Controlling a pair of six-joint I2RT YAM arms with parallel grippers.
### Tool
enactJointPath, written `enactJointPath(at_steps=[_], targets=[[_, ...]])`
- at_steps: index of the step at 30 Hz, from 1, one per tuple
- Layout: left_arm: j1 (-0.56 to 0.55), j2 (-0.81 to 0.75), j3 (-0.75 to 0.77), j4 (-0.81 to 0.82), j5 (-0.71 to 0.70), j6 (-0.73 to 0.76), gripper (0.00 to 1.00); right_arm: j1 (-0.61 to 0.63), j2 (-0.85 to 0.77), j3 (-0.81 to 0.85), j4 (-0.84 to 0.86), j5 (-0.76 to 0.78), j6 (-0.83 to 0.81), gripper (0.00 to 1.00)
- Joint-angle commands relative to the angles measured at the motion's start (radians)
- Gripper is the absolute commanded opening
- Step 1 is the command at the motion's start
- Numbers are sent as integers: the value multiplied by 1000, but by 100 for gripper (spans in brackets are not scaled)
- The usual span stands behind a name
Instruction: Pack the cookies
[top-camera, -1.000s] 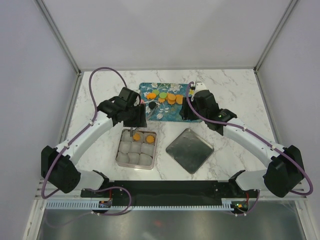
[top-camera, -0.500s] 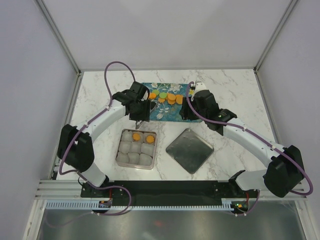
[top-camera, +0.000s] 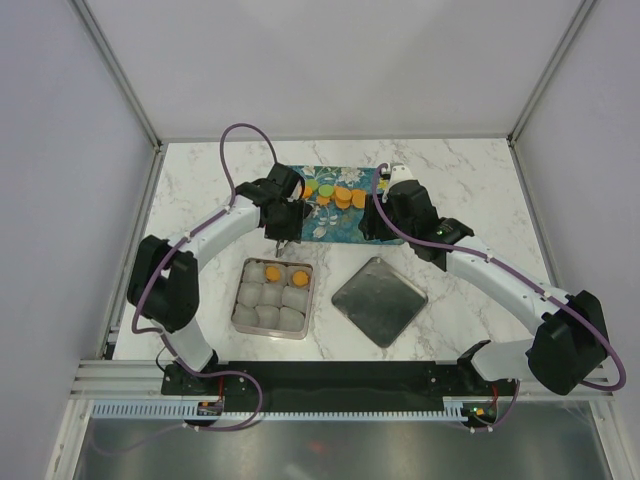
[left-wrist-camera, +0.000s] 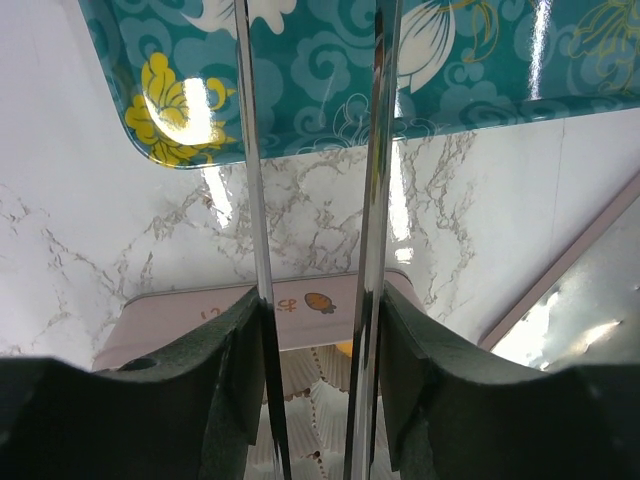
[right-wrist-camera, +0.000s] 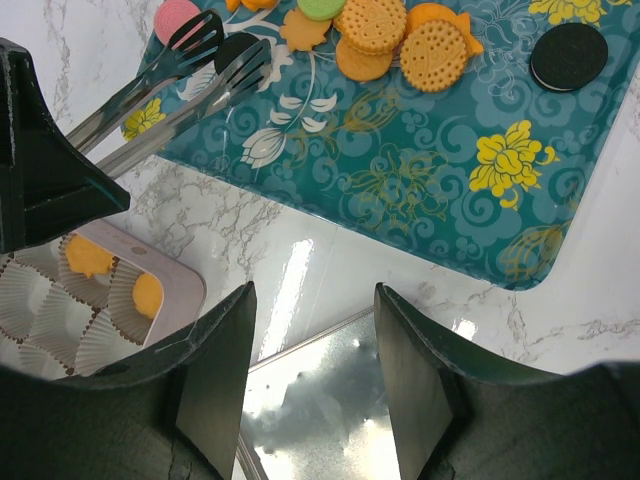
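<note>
The cookies (top-camera: 340, 196) lie in a cluster at the far side of a teal flowered tray (top-camera: 335, 230). Most are orange (right-wrist-camera: 432, 55), with a black one (right-wrist-camera: 568, 56) to the right and a pink one (right-wrist-camera: 178, 15) and another black one at the left end. Two orange cookies (top-camera: 285, 273) sit in paper cups in the pink box (top-camera: 273, 298). My left gripper (top-camera: 284, 222) (left-wrist-camera: 315, 300) is shut on metal tongs (right-wrist-camera: 160, 90) (left-wrist-camera: 245, 150). The tong tips hover by the pink and black cookies and hold nothing. My right gripper (top-camera: 372, 225) (right-wrist-camera: 313, 300) hangs open and empty over the tray's near edge.
The box holds several white crinkled paper cups (right-wrist-camera: 40, 310). A square metal lid (top-camera: 379, 300) lies on the marble table to the right of the box, below the right gripper. White walls close in the table on three sides.
My left arm has moved down and a little toward the tray, lowering the tongs at the tray's left end. The right arm has stayed still.
</note>
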Motion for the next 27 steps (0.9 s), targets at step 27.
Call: enactJointPath(at_steps=[27], targets=[[2,-214,-43,-5,33,11,38,1,-22,0,34,7,-9,59]])
